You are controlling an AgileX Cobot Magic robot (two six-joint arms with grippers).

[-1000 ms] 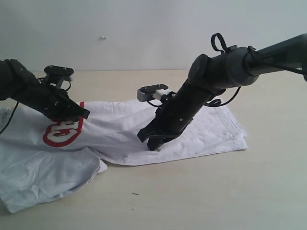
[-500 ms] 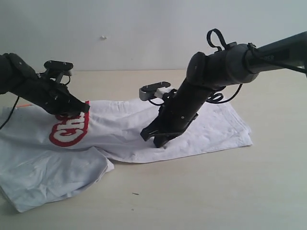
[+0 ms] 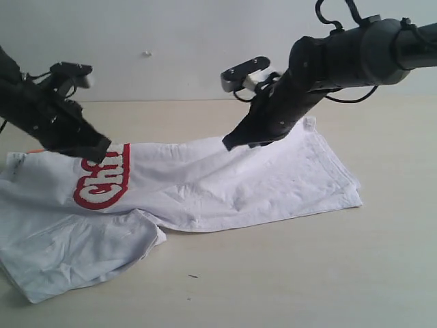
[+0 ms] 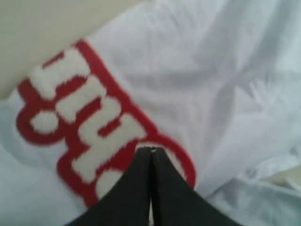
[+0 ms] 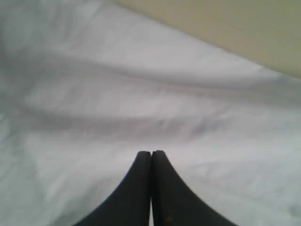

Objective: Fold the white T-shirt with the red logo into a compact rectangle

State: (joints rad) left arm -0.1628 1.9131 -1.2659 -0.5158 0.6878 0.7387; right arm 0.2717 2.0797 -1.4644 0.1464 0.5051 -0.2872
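The white T-shirt (image 3: 205,184) lies spread and wrinkled across the tan table, a loose flap (image 3: 68,249) bunched at its near left. The red logo (image 3: 102,181) shows its first letters near the left end. My left gripper (image 3: 104,145) hovers shut just over the logo's far end; in the left wrist view its tips (image 4: 150,149) meet above the red logo (image 4: 80,108) with no cloth seen between them. My right gripper (image 3: 229,144) hangs shut above the shirt's far edge near the middle. The right wrist view shows its tips (image 5: 151,152) pressed together over plain white T-shirt (image 5: 117,94).
Bare tan table (image 3: 307,273) runs along the front and right of the shirt. A pale wall (image 3: 171,48) rises behind the table's far edge. A sliver of orange (image 3: 34,149) peeks out at the shirt's far left edge.
Both arms have lifted off the cloth, the right one rising and swinging back to the far edge. The shirt has slid slightly right, and more of the logo shows.
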